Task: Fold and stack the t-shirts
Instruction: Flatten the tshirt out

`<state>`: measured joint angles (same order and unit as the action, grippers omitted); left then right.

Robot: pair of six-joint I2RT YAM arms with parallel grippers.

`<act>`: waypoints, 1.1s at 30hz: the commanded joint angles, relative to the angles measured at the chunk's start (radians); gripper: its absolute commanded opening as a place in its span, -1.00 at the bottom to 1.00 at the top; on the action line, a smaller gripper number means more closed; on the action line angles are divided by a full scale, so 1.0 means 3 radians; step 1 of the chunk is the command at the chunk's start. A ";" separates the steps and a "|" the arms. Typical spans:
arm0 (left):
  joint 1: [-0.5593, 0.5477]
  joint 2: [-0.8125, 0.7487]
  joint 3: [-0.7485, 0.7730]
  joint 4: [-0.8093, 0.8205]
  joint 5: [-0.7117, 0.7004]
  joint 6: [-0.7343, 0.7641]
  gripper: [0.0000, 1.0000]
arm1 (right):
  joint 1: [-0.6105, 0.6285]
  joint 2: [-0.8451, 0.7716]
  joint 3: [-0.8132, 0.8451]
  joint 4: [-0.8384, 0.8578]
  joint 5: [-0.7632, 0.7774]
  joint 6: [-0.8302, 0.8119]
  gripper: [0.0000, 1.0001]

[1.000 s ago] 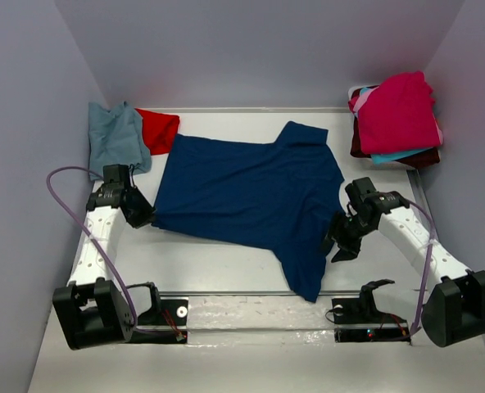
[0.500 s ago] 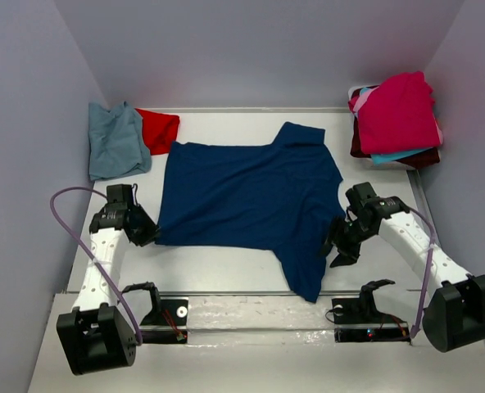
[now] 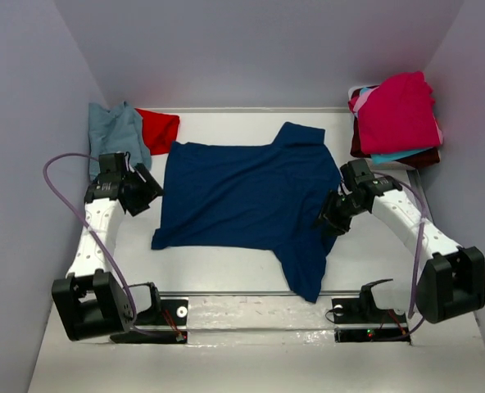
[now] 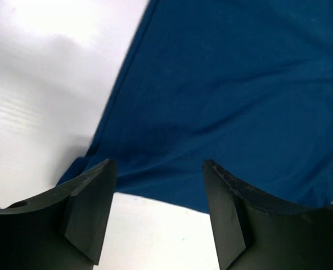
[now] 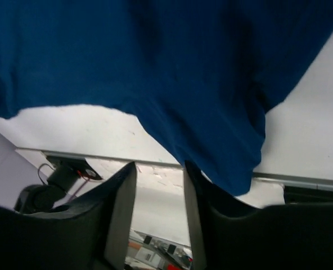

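Fingers of the left gripper (image 4: 158, 183) stood spread wide and empty, just off the left edge of the navy t-shirt (image 3: 251, 192). It lay mostly flat mid-table (image 3: 226, 264), one end trailing toward the near edge. The right gripper (image 5: 159, 180) stood partly apart at its right edge, holding nothing.

Nothing legible anywhere: no lettering, label, brand, number or sign to be read on the navy t-shirt (image 3: 242, 192), on the pile of t-shirts (image 3: 396, 115) at the far right, nor on the blue-grey t-shirt (image 3: 114, 139) and red t-shirt (image 3: 160, 129) at the far left.
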<state>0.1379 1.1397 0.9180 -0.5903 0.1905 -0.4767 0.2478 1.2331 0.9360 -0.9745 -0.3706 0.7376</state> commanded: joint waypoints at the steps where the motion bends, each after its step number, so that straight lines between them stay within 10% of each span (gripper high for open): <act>1: 0.0016 0.0465 0.0304 0.0449 0.0443 0.0019 0.43 | -0.0023 0.0353 0.0275 0.0461 0.0187 0.0103 -0.23; 6: -0.0056 0.1276 0.0957 0.0572 0.0597 0.0203 0.29 | -0.0023 0.0919 0.0831 0.0477 0.0462 0.0159 -0.84; 21: -0.0546 0.3067 0.2553 0.0593 0.1098 0.0234 -0.43 | -0.0023 0.1422 0.1013 0.0201 0.0877 0.0211 -0.86; 33: -0.0608 0.3375 0.2509 0.0296 0.0578 0.0254 -0.71 | -0.0023 0.1392 0.0818 0.0129 0.0842 0.0078 -0.86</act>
<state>-0.0502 2.1914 1.6905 -0.4541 0.4477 -0.4149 0.2478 1.6642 1.1923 -0.9138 -0.1314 0.7815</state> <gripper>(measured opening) 0.151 0.070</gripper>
